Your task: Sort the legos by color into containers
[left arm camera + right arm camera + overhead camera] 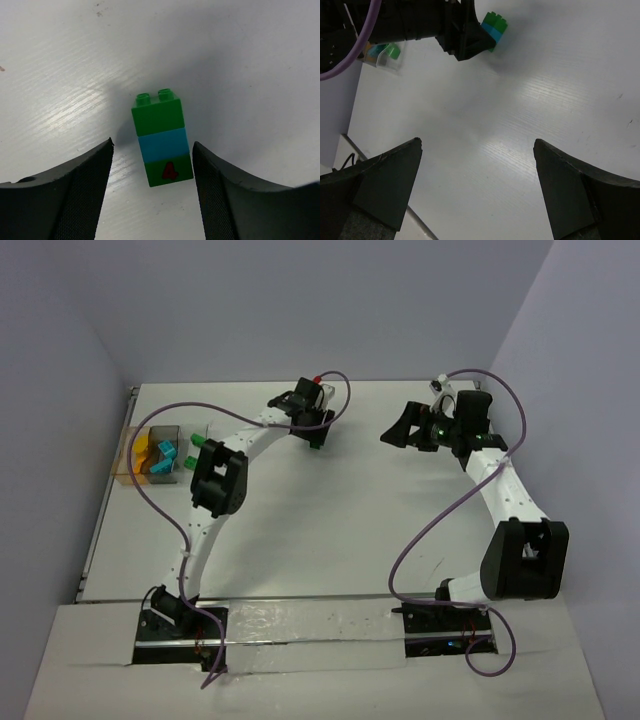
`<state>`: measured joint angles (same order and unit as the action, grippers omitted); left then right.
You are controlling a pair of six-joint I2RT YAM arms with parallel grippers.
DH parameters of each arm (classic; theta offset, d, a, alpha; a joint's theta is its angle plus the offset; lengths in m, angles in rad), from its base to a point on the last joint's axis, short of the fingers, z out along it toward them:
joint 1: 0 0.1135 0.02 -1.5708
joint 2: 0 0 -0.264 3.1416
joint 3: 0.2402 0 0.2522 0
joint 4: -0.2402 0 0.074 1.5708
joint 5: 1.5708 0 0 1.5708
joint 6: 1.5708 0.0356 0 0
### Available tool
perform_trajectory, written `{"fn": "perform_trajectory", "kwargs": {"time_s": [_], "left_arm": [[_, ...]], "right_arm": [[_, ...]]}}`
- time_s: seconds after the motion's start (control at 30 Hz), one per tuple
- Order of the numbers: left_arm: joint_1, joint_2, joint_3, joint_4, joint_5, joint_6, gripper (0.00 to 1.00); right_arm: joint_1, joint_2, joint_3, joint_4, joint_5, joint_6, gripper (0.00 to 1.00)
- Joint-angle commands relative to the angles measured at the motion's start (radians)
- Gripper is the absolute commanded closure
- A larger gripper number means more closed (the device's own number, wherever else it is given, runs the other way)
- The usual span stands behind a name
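- The green-cyan-green stack (162, 140) stands upright on the table (250, 75), between my fingers and touching neither, studs pointing up.
- My left gripper (152, 145) is spread wide. I should square up to the stack's slightly skewed long sides, lower, then close.
- Its colours are mixed, so my right gripper (477, 141), spread and empty, likely must help split it before the containers (128, 465).

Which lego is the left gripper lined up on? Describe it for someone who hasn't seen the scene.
On the white table, look toward the far middle, where the open left gripper frames one small stack. It's three joined bricks, green-cyan-green, with a red 4 on one end brick. The other legos sit loose in the trays at the left edge.
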<state>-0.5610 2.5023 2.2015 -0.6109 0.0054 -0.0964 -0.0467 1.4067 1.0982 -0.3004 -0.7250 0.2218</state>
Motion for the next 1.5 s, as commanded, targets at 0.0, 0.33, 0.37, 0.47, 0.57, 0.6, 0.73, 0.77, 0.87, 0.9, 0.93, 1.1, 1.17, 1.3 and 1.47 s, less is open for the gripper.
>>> {"fn": "perform_trajectory", "kwargs": {"time_s": [0.0, 0.33, 0.37, 0.47, 0.57, 0.6, 0.73, 0.77, 0.87, 0.9, 0.93, 1.1, 1.17, 1.3, 1.47], "left_arm": [[-0.010, 0.007, 0.025, 0.017, -0.063, -0.018, 0.34], [-0.008, -0.083, -0.054, -0.089, 0.053, 0.013, 0.82], [-0.006, -0.127, -0.087, -0.085, 0.084, 0.023, 0.90], [0.007, -0.307, -0.280, -0.044, 0.289, 0.095, 1.00], [0.029, -0.477, -0.410, -0.023, 0.575, 0.179, 1.00], [0.034, -0.512, -0.439, -0.026, 0.654, 0.208, 1.00], [0.071, -0.627, -0.500, -0.061, 0.959, 0.229, 1.00], [0.078, -0.638, -0.501, -0.103, 1.054, 0.238, 1.00], [0.103, -0.643, -0.499, -0.192, 1.164, 0.265, 1.00], [0.108, -0.643, -0.497, -0.213, 1.197, 0.280, 1.00], [0.115, -0.644, -0.496, -0.249, 1.259, 0.306, 1.00], [0.119, -0.617, -0.462, -0.406, 1.327, 0.437, 1.00], [0.118, -0.612, -0.454, -0.425, 1.333, 0.463, 1.00], [0.118, -0.599, -0.439, -0.460, 1.344, 0.487, 1.00], [0.118, -0.606, -0.444, -0.464, 1.346, 0.496, 1.00]], "right_arm": [[-0.007, -0.027, -0.009, 0.012, -0.011, -0.009, 0.00], [-0.007, -0.006, 0.040, -0.011, -0.002, -0.030, 0.00], [-0.007, 0.000, 0.045, -0.015, -0.004, -0.027, 0.00], [0.004, 0.008, 0.048, 0.007, -0.028, 0.004, 0.00], [0.037, -0.026, -0.003, 0.094, -0.073, 0.053, 0.00], [0.043, -0.036, -0.038, 0.135, -0.098, 0.087, 0.00], [0.123, -0.061, -0.073, 0.247, -0.176, 0.126, 0.00], [0.137, -0.060, -0.074, 0.259, -0.201, 0.125, 0.00], [0.186, -0.063, -0.086, 0.303, -0.236, 0.146, 0.00], [0.195, -0.071, -0.095, 0.351, -0.251, 0.159, 0.00], [0.212, -0.093, -0.109, 0.405, -0.276, 0.186, 0.00], [0.241, -0.115, -0.115, 0.525, -0.363, 0.258, 0.00], [0.250, -0.114, -0.110, 0.519, -0.374, 0.263, 0.00], [0.316, -0.104, -0.049, 0.332, -0.325, 0.059, 0.01], [0.362, -0.061, -0.032, 0.265, -0.307, 0.050, 0.02]]}}
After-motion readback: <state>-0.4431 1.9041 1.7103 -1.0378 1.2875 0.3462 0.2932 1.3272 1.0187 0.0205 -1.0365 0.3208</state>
